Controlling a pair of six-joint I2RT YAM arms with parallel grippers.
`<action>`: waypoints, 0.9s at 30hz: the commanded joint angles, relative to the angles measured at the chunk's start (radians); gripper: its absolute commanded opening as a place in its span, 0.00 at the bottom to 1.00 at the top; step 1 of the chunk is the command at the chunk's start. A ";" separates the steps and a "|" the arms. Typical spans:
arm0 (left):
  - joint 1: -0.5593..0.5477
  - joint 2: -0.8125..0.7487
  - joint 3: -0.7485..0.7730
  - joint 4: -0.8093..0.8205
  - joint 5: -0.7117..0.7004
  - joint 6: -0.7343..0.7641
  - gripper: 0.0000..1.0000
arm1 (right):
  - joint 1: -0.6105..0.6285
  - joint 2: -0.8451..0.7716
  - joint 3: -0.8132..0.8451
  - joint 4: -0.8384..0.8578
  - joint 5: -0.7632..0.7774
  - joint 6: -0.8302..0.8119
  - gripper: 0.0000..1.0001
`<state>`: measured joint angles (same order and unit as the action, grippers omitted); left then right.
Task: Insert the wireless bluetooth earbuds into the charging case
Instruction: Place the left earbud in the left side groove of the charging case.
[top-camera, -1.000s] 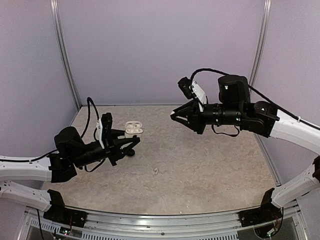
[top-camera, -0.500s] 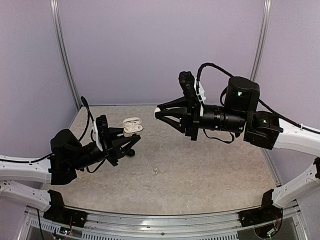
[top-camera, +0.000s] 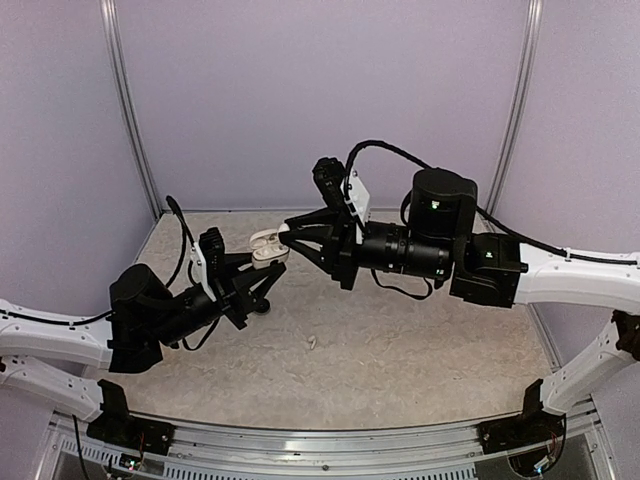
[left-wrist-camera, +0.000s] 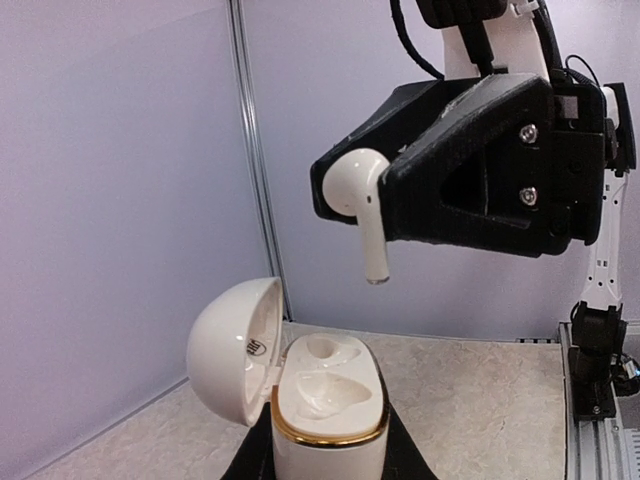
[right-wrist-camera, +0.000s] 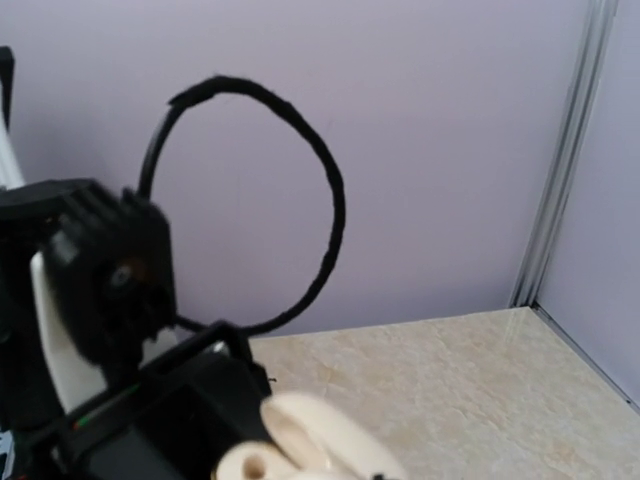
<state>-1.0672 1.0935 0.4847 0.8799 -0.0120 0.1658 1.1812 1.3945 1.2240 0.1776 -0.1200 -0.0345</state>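
Observation:
My left gripper (top-camera: 258, 268) is shut on a white charging case (top-camera: 265, 248) with a gold rim and holds it upright above the table. Its lid (left-wrist-camera: 232, 350) is swung open to the left and both sockets (left-wrist-camera: 325, 385) are empty. My right gripper (top-camera: 289, 237) is shut on a white earbud (left-wrist-camera: 357, 188), with the stem pointing down. In the left wrist view the earbud hangs a short way above the case, not touching it. In the right wrist view a blurred white shape (right-wrist-camera: 305, 440) shows at the bottom edge. No black earbuds are in view.
A small pale object (top-camera: 312, 343) lies on the beige table near the middle. A small dark object (top-camera: 263, 305) sits on the table under the left gripper. Purple walls close the back and sides, with a metal rail (top-camera: 330, 435) along the front edge.
My right gripper has moved left with the white earbud until it is over the open case. My left gripper has shifted slightly up and right with the case.

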 joint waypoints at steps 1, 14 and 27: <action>-0.013 0.018 0.022 0.070 -0.052 0.000 0.00 | 0.013 0.030 0.051 0.053 0.028 0.032 0.17; -0.023 0.029 0.011 0.125 -0.103 -0.002 0.00 | 0.021 0.101 0.083 0.094 0.030 0.124 0.17; -0.029 0.029 0.012 0.130 -0.120 0.017 0.00 | 0.029 0.150 0.127 0.058 0.052 0.129 0.17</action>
<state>-1.0859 1.1194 0.4847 0.9737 -0.1146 0.1654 1.1961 1.5265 1.3190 0.2375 -0.0849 0.0776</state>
